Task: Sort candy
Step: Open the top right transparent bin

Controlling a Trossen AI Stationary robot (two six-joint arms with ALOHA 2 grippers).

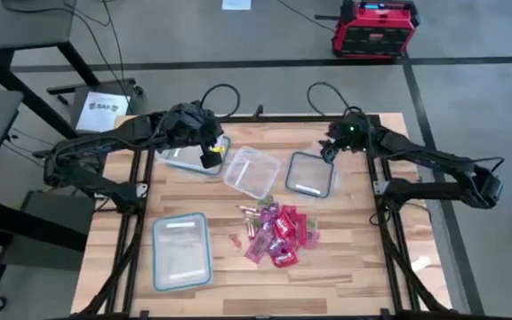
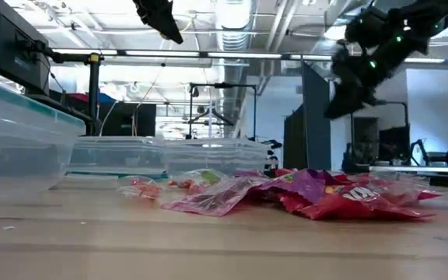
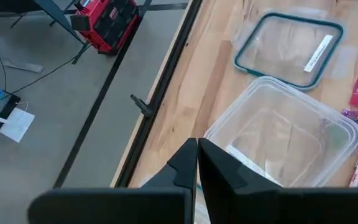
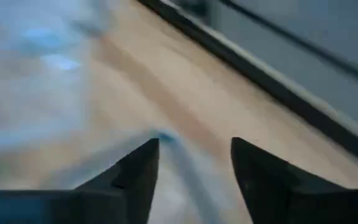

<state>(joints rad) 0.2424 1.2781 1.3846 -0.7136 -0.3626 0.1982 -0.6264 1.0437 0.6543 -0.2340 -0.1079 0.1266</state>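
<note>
The candy lies in a loose pile of shiny red and pink packets on the wooden table's near middle, also seen in the low view. My left gripper hangs shut, high above the far-left clear container; in the left wrist view its fingers show nothing between them. My right gripper is open and raised over the far edge of the right clear container. In its blurred wrist view the fingers stand over a bluish rim.
A third clear container stands between the two grippers. A blue-rimmed container lies near the table's front left. A few stray packets lie left of the pile. Bare wood shows at the front right.
</note>
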